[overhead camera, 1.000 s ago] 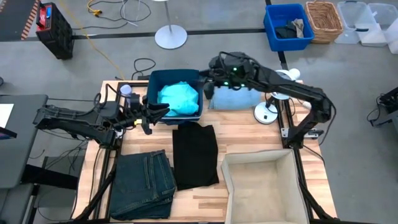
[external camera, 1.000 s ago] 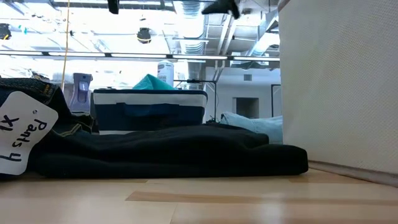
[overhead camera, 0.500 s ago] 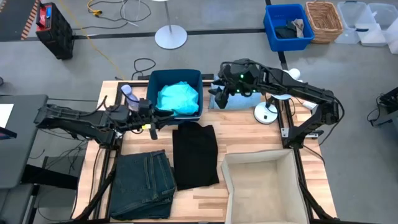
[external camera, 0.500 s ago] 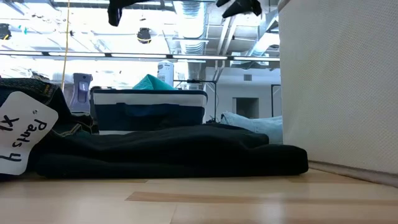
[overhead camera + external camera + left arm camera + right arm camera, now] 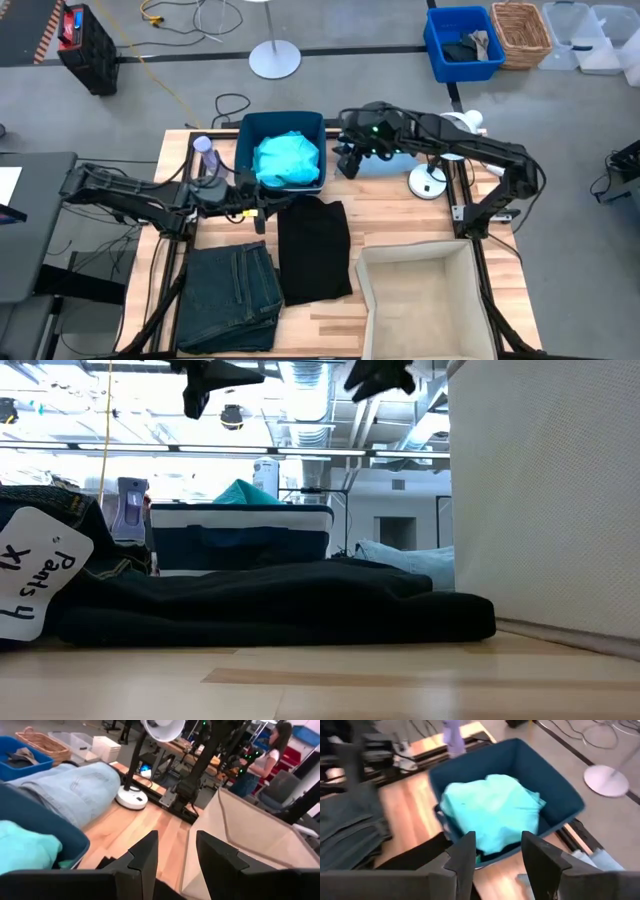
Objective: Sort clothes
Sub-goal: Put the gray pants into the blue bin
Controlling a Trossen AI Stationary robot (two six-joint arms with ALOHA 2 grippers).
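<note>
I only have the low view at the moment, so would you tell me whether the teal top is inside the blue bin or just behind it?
Observer: Inside. The high view shows the teal-green top lying in the dark blue bin.
Operator: Thank you. Is either gripper holding anything?
Observer: No. In the wrist views, the left gripper and the right gripper each have their fingers apart with nothing between them.
Operator: And is there anything in the beige box?
Observer: From above, the beige fabric box shows only its bare floor.
</note>
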